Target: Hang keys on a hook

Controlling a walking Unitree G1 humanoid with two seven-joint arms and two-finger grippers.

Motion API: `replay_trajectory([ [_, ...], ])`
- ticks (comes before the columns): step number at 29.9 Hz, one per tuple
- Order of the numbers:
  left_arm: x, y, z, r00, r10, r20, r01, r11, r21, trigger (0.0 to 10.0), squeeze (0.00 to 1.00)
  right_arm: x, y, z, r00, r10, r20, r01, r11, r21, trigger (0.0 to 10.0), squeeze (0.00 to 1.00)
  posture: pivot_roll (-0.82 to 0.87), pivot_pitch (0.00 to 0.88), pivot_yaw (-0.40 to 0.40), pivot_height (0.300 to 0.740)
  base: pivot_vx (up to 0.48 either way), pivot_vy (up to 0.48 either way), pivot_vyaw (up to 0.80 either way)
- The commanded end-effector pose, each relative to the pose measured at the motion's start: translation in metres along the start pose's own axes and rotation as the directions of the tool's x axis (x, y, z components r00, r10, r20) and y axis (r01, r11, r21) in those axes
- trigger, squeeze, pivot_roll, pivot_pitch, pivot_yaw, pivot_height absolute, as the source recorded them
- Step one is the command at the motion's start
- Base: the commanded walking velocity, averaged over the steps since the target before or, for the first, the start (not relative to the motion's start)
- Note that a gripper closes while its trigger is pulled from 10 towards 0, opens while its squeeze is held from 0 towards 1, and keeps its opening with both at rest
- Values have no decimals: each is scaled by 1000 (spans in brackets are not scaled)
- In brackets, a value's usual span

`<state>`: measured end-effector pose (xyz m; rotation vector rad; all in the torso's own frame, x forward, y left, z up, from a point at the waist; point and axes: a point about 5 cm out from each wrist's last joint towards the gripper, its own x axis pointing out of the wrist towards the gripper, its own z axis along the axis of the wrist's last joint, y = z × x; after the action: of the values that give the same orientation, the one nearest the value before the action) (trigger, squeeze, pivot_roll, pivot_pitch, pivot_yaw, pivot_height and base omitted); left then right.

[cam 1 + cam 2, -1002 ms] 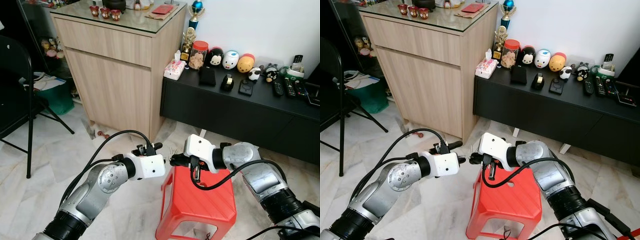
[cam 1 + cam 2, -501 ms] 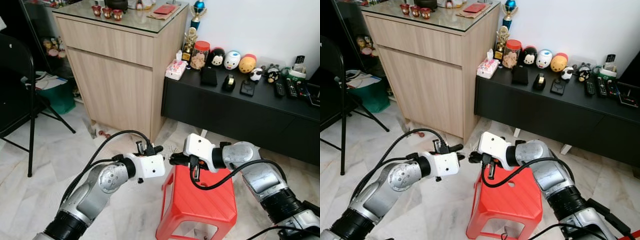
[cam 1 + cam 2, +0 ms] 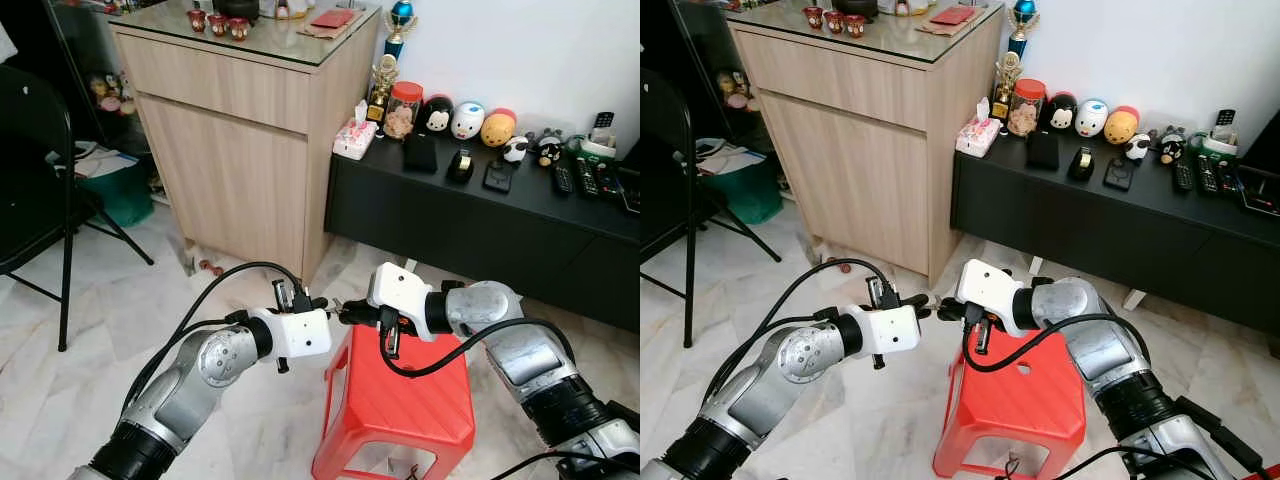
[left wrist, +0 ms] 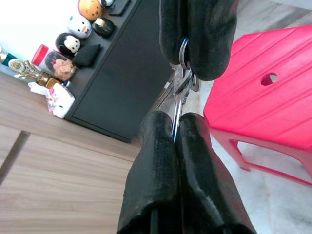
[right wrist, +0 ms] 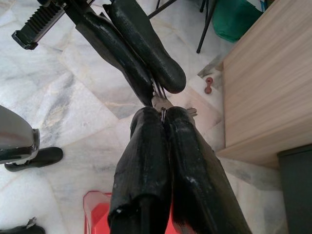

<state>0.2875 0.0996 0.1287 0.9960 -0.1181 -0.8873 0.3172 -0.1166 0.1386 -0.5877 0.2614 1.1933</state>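
A small bunch of metal keys (image 4: 179, 83) on a ring hangs between my two grippers, above the far left corner of a red plastic stool (image 3: 400, 400). My left gripper (image 3: 318, 302) is shut on the key blades (image 4: 174, 127). My right gripper (image 3: 345, 315) faces it tip to tip and is shut on the ring end of the keys (image 5: 161, 103). In the right wrist view the left gripper's fingers (image 5: 146, 48) press together just beyond my right fingertips.
A tall wooden cabinet (image 3: 240, 130) stands ahead on the left. A low black console (image 3: 480, 220) with toys, a jar and remotes runs along the wall on the right. A black folding chair (image 3: 40, 190) and a green bin (image 3: 115, 190) are at the far left. The floor is marble tile.
Both grippers stay tip to tip on the keys. The head view has shifted slightly. The fingertips have drawn a little closer together.
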Motion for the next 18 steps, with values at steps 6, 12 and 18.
replay_trajectory([
  [6, -5, 6, 2, 1000, 9, 20, -8, 999, -53, 0, 0, -1, 4, -11, 999, 21, -39, -20, 999, 27, 10000, 0, 162, 40, -102, 740, 0, 0, 0],
  [12, -6, 5, 1, 1000, 2, 15, -1, 998, -62, 0, 0, -2, 9, -19, 996, 54, -67, -52, 998, 32, 10000, 1000, 162, 43, -101, 740, 0, 0, 0],
  [18, -7, 0, -2, 999, -33, -8, 32, 995, -96, 0, 0, -3, 8, -33, 988, 33, -149, -28, 999, 38, 10000, 0, 160, 44, -99, 740, 0, 0, 0],
])
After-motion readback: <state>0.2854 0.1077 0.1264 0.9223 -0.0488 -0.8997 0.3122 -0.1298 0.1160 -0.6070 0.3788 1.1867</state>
